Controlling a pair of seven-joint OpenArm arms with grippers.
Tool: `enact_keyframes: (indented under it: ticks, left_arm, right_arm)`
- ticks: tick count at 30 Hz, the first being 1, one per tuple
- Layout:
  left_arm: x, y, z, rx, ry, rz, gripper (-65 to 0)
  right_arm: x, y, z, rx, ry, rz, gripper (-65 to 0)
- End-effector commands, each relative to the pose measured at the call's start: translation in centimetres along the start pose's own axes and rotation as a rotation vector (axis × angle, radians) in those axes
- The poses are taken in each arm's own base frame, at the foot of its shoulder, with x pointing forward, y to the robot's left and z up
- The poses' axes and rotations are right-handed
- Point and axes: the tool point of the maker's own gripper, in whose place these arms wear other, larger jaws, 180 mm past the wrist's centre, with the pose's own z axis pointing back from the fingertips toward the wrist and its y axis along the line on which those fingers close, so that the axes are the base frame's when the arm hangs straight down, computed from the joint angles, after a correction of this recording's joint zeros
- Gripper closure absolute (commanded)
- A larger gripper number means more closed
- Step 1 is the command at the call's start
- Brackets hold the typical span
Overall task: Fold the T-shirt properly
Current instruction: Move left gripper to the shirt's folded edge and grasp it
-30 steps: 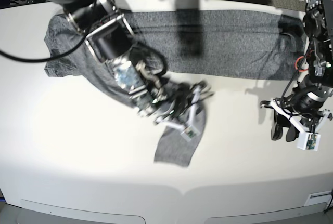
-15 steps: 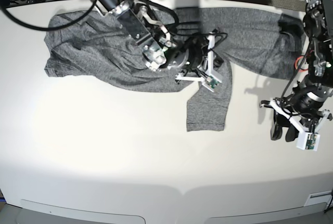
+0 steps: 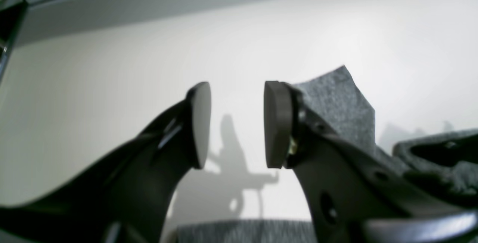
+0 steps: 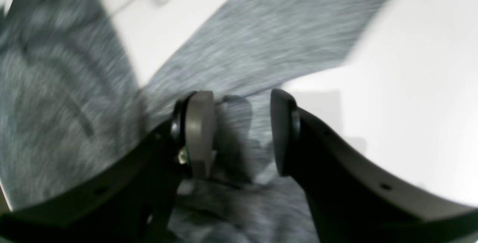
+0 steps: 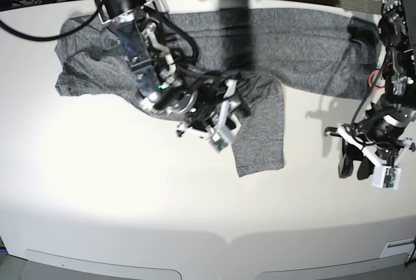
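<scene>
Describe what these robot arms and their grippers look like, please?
Both arms are black, jointed, with exposed metal brackets and looping black cables. The right gripper and left gripper each have two curved black fingers ending in flat oval pads, plus white mounts carrying small cameras. A red wire shows on the left arm.

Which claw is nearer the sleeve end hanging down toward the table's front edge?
Right. The right claw sits open over the T-shirt, right beside that sleeve. The left claw hovers open over bare table, well off to the side.

Heather-grey T-shirt (image 5: pixel 305 52) (plain, no print) on white table (image 5: pixel 130 195); black fingers (image 3: pixel 199 123).
</scene>
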Motion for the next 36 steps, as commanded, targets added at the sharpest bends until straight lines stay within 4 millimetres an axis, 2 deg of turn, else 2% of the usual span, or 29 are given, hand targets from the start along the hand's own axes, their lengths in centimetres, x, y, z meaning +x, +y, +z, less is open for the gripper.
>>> enact_keyframes:
  ticks: [1, 4, 7, 9, 12, 15, 18, 21, 25, 29, 33, 36]
  left_arm:
    - [1.9, 0.3, 0.1, 0.004, -0.072, -0.006, -22.8]
    - [1.7, 0.4, -0.4, 0.002, -0.093, 0.006, -22.8]
    - [-0.3, -0.3, -2.0, -0.025, -0.032, 0.018, -22.8]
    - [-1.9, -1.5, -3.2, -0.062, 0.018, 0.019, -22.8]
    - [-3.2, -4.7, -4.9, -0.132, 0.064, 0.023, -22.8]
    - [-2.9, -8.9, -6.2, -0.211, 0.061, 0.028, -22.8]
    - [-1.6, -13.0, -7.3, -0.257, 0.019, -0.014, -22.8]
    - [-1.1, -14.9, -9.0, -0.228, 0.014, -0.013, -22.8]
    - [-2.1, -15.9, -12.2, -0.194, 0.053, -0.005, -22.8]
    - [-4.0, -16.1, -15.3, -0.187, 0.135, 0.005, -25.6]
    - [-6.0, -16.3, -17.2, -0.181, 0.225, 0.007, -37.8]
    - [-7.0, -16.4, -17.8, -0.176, 0.247, 0.013, -40.6]
  right_arm:
    - [2.8, -1.0, 0.8, -0.014, -0.084, -0.013, -25.8]
    - [4.1, -4.0, 3.0, -0.079, -0.126, -0.083, -25.7]
    - [4.9, -7.2, 5.6, -0.172, -0.15, -0.111, -25.7]
    - [5.4, -9.2, 7.7, -0.241, -0.164, -0.129, -25.7]
    - [5.9, -12.3, 11.3, -0.351, -0.195, -0.155, -25.7]
    - [5.8, -15.2, 15.1, -0.468, -0.222, -0.185, -25.7]
    - [4.4, -18.2, 18.9, -0.582, -0.222, -0.217, -25.7]
    - [1.9, -20.5, 22.7, -0.684, -0.18, -0.231, -25.7]
    - [-1.6, -22.1, 27.1, -0.774, -0.114, -0.246, -25.7]
    - [-3.7, -22.8, 30.5, -0.829, -0.1, -0.281, -25.7]
    - [-4.3, -23.5, 32.7, -0.883, -0.123, -0.316, -25.7]
    - [-3.8, -23.3, 32.9, -0.861, -0.171, -0.339, -25.7]
